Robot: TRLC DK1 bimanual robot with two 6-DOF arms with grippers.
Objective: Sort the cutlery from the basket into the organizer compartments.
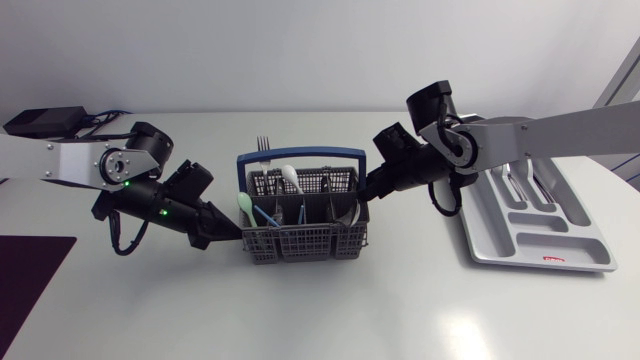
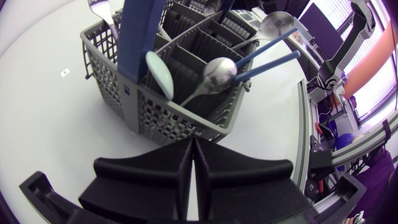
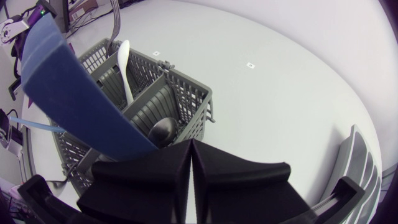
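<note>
Black left gripper (image 1: 231, 237) and right gripper (image 1: 363, 194), both closed, angle toward basket (image 1: 300, 246) ends.

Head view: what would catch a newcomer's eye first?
The grey basket with its blue handle stands mid-table, bristling with spoons and a fork. The black left gripper and right gripper, both shut, point at it from opposite sides. A silver organizer lies at the table's right.
</note>
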